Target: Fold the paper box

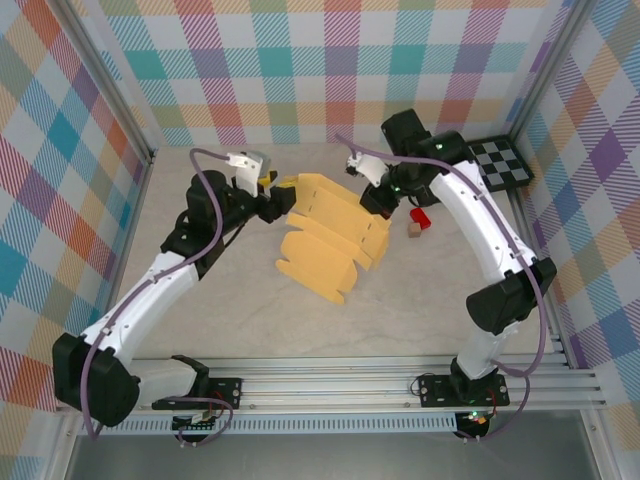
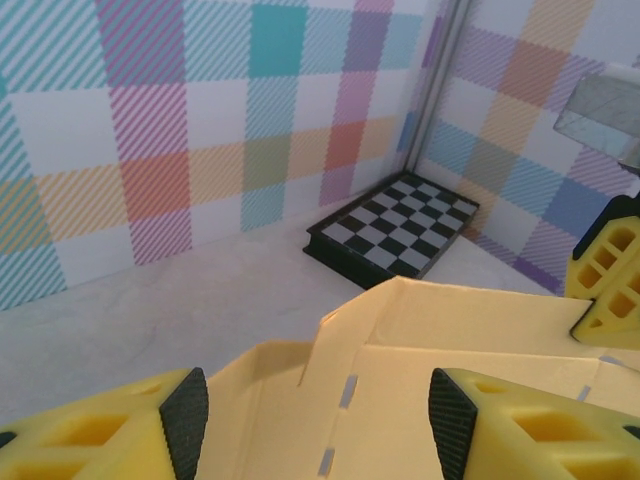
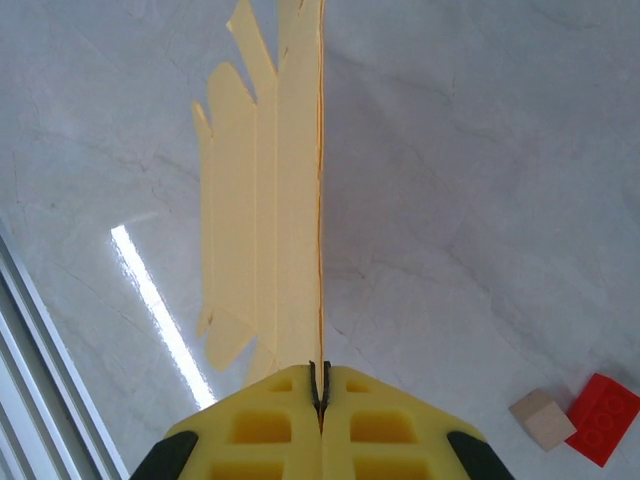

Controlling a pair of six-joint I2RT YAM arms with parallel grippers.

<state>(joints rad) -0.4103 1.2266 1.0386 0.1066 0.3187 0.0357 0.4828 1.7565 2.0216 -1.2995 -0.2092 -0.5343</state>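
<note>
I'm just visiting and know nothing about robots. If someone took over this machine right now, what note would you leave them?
Left fingers: open, with the paper box lying between them, not pinched.
Right fingers: shut on the opposite edge of the paper box, holding that side up above the table.
Done: the sheet is picked up and partly bent along its creases.
To do: fold the panels together and tuck the tabs; it is not a box yet.
</note>
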